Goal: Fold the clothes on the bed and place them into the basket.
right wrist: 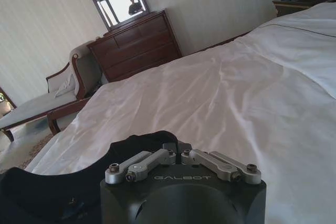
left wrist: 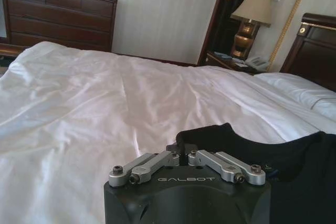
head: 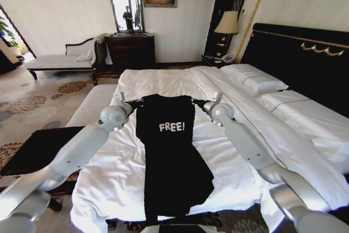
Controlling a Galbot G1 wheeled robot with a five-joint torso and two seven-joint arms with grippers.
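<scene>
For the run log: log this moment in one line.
left gripper: shut on shirt | right gripper: shut on shirt | shirt: held over bed

You see the black T-shirt (head: 166,151) with white "FREE!" lettering hanging by its shoulders, its lower part draped toward six o'clock on the bed (head: 163,83), a white duvet with pillows at two o'clock; the dark-topped basket (head: 41,148) sits at nine o'clock

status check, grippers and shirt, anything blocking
Left gripper and right gripper shut on T-shirt top corners. Shirt hanging over bed. Nothing blocking.
</scene>
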